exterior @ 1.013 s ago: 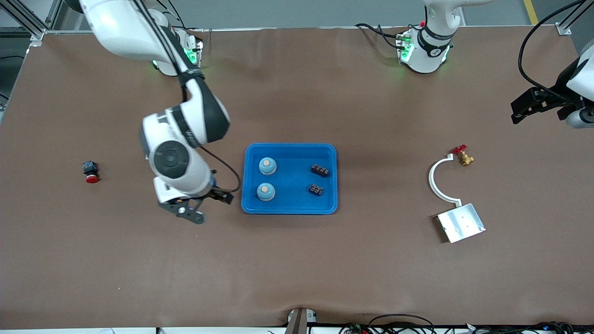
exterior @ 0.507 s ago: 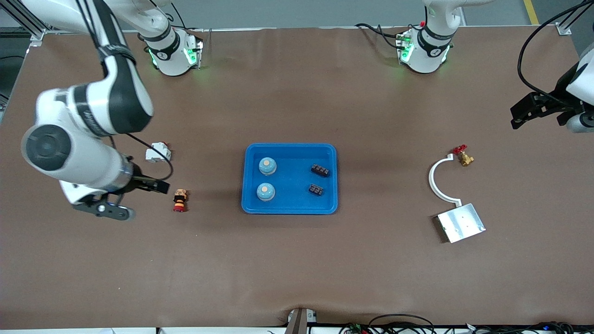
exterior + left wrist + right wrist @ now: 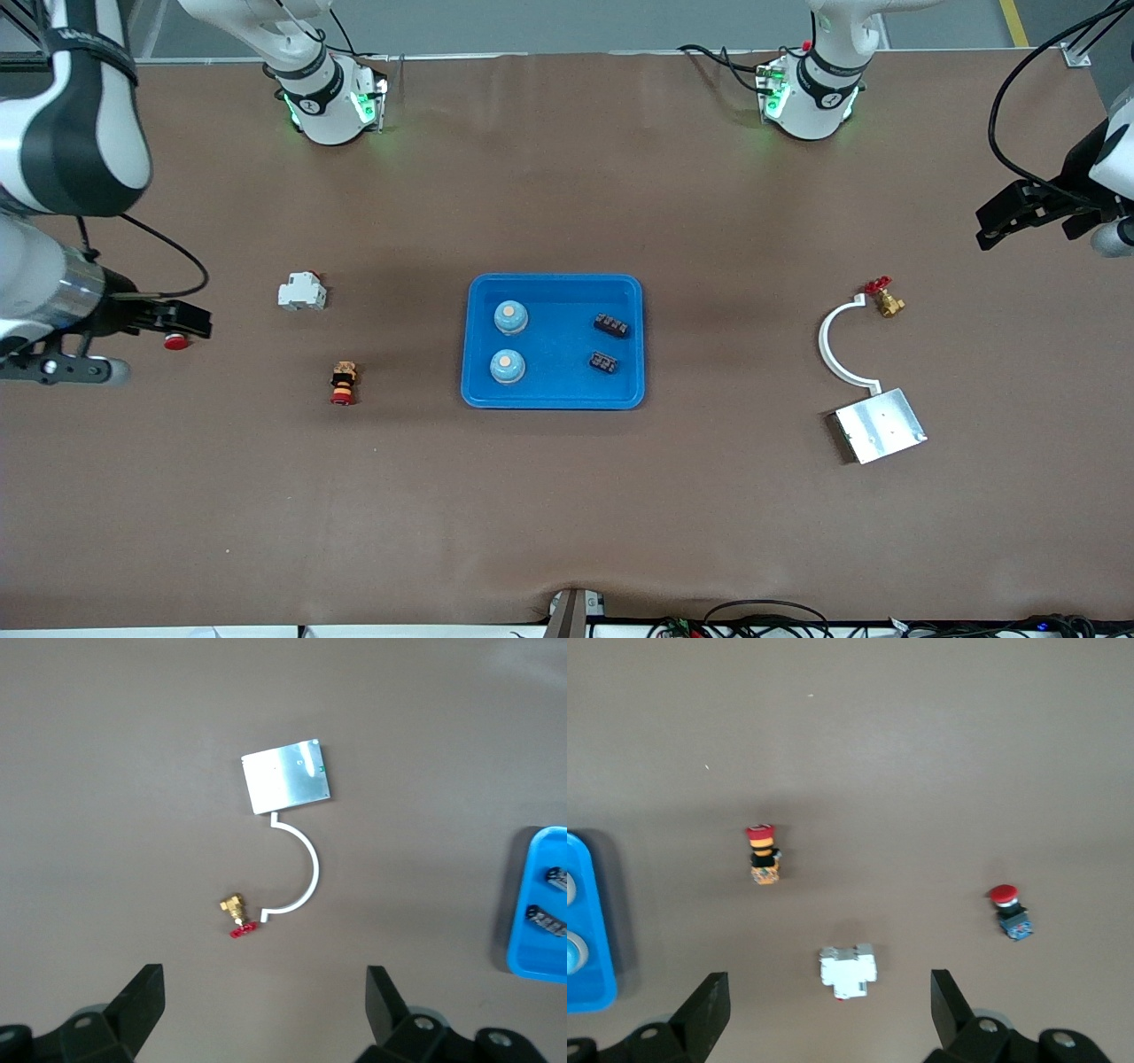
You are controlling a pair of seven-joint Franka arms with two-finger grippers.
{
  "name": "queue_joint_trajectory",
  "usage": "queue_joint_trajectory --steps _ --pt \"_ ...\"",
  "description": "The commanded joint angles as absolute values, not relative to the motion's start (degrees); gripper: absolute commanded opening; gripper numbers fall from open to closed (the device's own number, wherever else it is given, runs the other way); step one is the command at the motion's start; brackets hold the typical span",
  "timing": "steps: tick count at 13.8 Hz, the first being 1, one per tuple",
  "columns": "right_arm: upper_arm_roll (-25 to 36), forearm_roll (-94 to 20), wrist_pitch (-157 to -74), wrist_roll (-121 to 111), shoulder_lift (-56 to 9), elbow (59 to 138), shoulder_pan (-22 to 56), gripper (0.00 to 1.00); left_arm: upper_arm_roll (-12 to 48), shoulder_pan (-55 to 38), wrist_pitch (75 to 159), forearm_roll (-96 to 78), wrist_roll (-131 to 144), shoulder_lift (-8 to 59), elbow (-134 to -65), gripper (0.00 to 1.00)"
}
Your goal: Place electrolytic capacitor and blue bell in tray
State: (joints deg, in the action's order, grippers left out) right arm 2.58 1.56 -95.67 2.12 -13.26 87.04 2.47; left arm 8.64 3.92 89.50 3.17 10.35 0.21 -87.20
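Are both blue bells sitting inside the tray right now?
Yes. Both blue bells stand upright inside the tray, beside two dark parts.

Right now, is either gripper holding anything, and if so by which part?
Nothing is held. The left gripper is open and empty over the table's left-arm end, near the brass valve; the right gripper is open and empty above the white breaker.
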Motion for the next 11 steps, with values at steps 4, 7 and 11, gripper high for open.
queue_joint_trajectory --steps 4,7,11 --pt "1.4 1.5 -96.1 0.1 -1.9 95.5 1.4 1.0 9.6 4.2 86.4 1.2 9.9 -1.9 -88.1 1.0" --pt "1.5 1.5 -96.0 0.0 1.6 97.0 1.5 1.0 9.8 4.1 86.4 1.1 9.8 -3.4 -90.0 1.0" --pt "1.5 2.1 -94.8 0.0 5.7 99.0 1.4 1.0 10.1 4.2 86.3 1.1 8.0 -4.2 -90.7 1.0"
